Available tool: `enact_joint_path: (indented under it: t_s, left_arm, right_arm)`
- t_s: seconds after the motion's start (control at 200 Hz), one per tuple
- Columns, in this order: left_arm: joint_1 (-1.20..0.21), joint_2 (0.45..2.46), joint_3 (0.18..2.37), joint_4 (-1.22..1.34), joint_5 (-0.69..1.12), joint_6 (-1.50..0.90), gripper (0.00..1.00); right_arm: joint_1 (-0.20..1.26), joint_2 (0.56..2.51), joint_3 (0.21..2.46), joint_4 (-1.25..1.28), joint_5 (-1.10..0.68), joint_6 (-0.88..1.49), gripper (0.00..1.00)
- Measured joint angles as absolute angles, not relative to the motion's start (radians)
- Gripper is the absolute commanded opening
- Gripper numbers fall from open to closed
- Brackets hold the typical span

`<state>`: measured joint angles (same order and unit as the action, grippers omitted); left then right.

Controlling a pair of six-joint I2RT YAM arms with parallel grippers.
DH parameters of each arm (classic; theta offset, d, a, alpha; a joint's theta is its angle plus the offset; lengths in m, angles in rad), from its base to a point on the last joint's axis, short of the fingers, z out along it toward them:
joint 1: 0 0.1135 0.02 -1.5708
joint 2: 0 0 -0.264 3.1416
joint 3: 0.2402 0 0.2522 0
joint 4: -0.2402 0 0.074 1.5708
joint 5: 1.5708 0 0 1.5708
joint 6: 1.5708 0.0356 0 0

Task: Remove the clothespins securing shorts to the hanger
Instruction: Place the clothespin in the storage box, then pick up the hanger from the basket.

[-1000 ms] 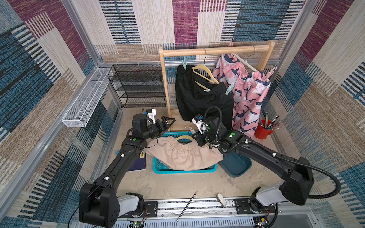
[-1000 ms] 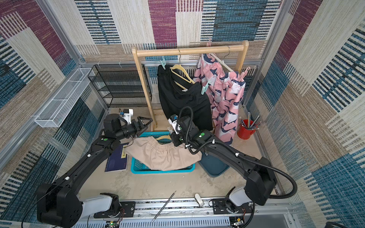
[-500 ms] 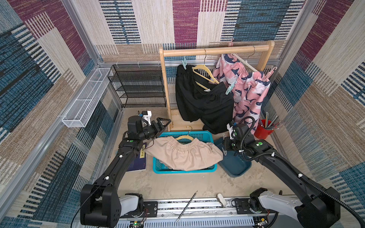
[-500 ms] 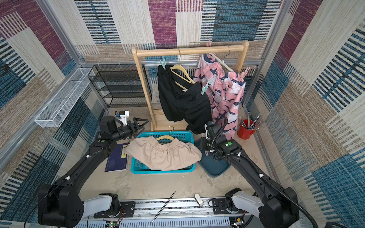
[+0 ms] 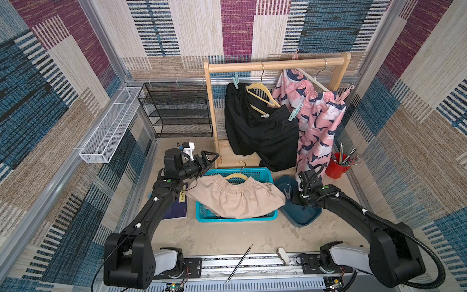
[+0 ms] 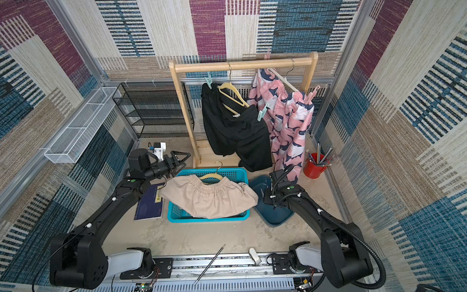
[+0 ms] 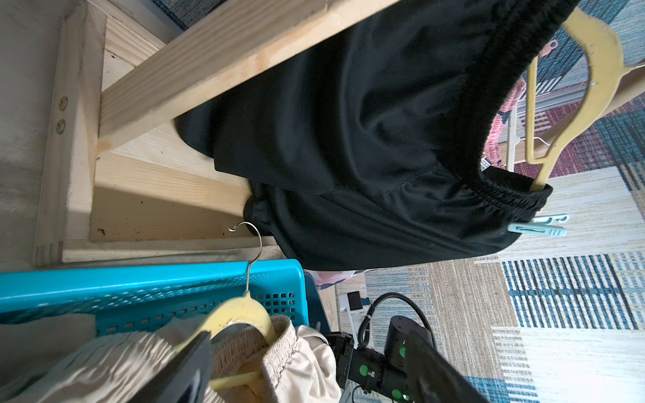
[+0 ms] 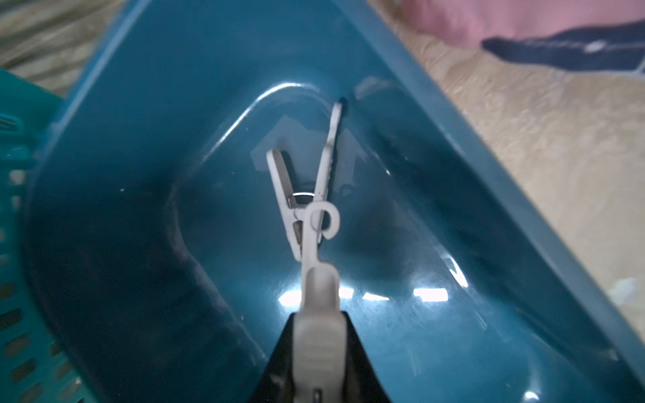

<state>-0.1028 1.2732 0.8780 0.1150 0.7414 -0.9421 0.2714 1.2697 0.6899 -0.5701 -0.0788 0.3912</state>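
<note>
My right gripper (image 8: 319, 352) hangs over the dark teal bin (image 5: 303, 220), shut on a white clothespin (image 8: 318, 279) that points down into it. A second white clothespin (image 8: 303, 188) lies on the bin floor. My left gripper (image 5: 209, 158) is open and empty beside the beige shorts (image 5: 235, 197), which lie on a yellow hanger (image 5: 236, 175) across the teal basket (image 5: 235, 219). On the rack, the black shorts (image 5: 257, 126) carry mint clothespins (image 5: 235, 80) (image 5: 295, 112). The pink shorts (image 5: 318, 121) carry a pink clothespin (image 5: 347, 92).
The wooden rack (image 5: 275, 64) stands at the back, with a black wire shelf (image 5: 179, 111) and a white wire basket (image 5: 111, 126) to its left. A red cup of pens (image 5: 337, 168) is at the right, a dark book (image 5: 178, 207) under my left arm, a thin stick (image 5: 238, 264) in front.
My right arm swung from the beige shorts' waistband to the right and now holds the white clothespin over the dark teal bin. My left gripper drew back slightly, still open.
</note>
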Motion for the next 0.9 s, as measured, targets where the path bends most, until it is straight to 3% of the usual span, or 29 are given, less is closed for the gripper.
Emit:
enact_joint_path:
  t_s: [0.1, 0.18, 0.406, 0.651, 0.901]
  left_arm:
    - [-0.102, 1.274, 0.879, 0.115, 0.743, -0.941, 0.89]
    - [-0.102, 1.274, 0.881, 0.115, 0.743, -0.94, 0.89]
    - [-0.102, 1.285, 0.902, 0.083, 0.742, -0.916, 0.89]
    - [-0.103, 1.286, 1.028, -0.161, 0.706, -0.718, 0.89]
    - [-0.102, 1.273, 1.062, -0.364, 0.681, -0.546, 0.9]
  right_arm:
    - [0.269, 1.279, 0.692, -0.552, -0.079, 0.391, 0.57]
    - [0.269, 1.272, 0.706, -0.55, -0.078, 0.391, 0.61]
    - [0.272, 1.2, 0.775, -0.549, -0.114, 0.36, 0.61]
    - [0.323, 1.106, 0.867, -0.471, -0.324, 0.303, 0.62]
    - [0.451, 1.303, 1.023, -0.392, -0.436, 0.24, 0.64]
